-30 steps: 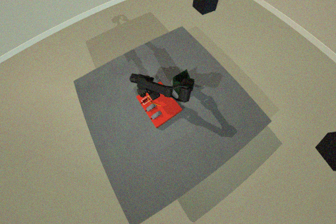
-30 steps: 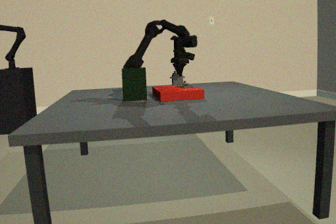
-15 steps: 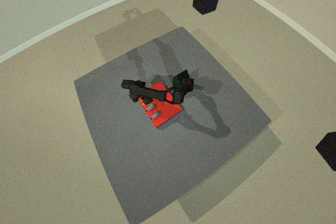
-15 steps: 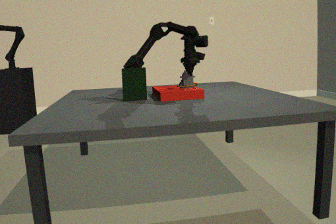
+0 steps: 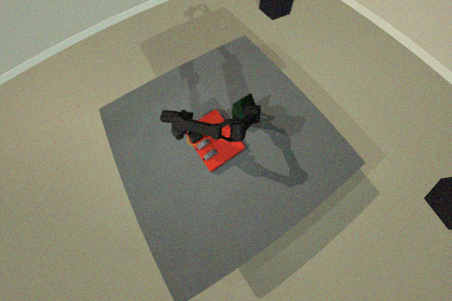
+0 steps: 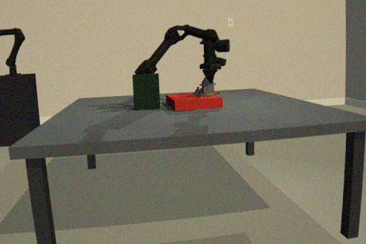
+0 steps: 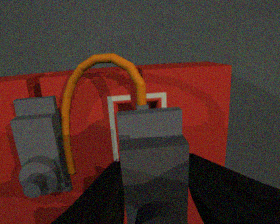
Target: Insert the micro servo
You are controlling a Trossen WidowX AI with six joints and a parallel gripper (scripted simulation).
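The gripper (image 7: 153,222) is clamped on the loose micro servo (image 7: 151,160), whose grey body fills the lower middle of the wrist view between 2 dark fingers; the fingertips themselves are in view, against the servo's sides. The servo hangs over the red deck (image 7: 194,97) and covers most of the white-outlined pocket (image 7: 115,112), so only the outline's top and left side show, and the pocket's side notch cannot be made out. How far the servo stands above the pocket is hard to judge here; in the exterior view its body (image 6: 207,87) seems to sit just above the deck (image 6: 194,102), though the picture is too small to be sure. Its orange cable (image 7: 94,75) arches up from behind the body, curves left and drops down beside 1 already mounted servo (image 7: 39,147), whose round output shaft faces the camera.

In the top view the arm (image 5: 208,127) lies across the deck (image 5: 222,157) and hides the held servo completely; 2 grey mounted servos (image 5: 206,150) show below it. The arm's green base block (image 6: 146,91) stands on the grey table (image 6: 251,120) just beside the deck.
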